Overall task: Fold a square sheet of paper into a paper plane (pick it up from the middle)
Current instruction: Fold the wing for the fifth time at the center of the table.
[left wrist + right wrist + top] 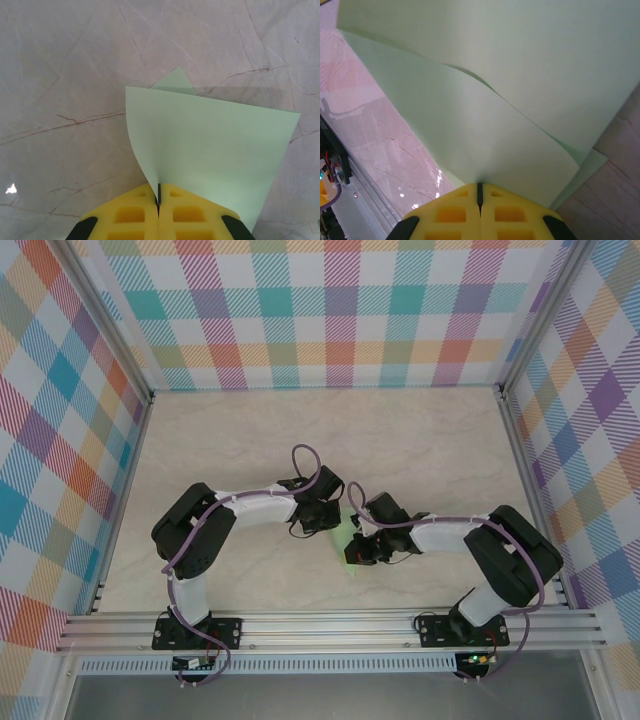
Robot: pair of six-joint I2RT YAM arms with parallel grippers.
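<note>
The square sheet of paper [347,543] is pale mint green and hangs between the two arms near the table's front middle. My left gripper [337,518] is shut on it. In the left wrist view the yellow fingertips [145,200] pinch the sheet's [215,150] lower edge, and the paper curls up from the left gripper [159,196], a second corner peeking behind. My right gripper [357,540] is shut on the sheet too. In the right wrist view the layered sheet [485,125], one flap overlapping another, meets the right gripper [480,192] at its closed tips.
The marble tabletop [250,430] stretches behind and to both sides. An aluminium rail [330,625] runs along the near edge, also seen as the rail [355,200] low on the left. Plaid walls [340,310] enclose the back and sides.
</note>
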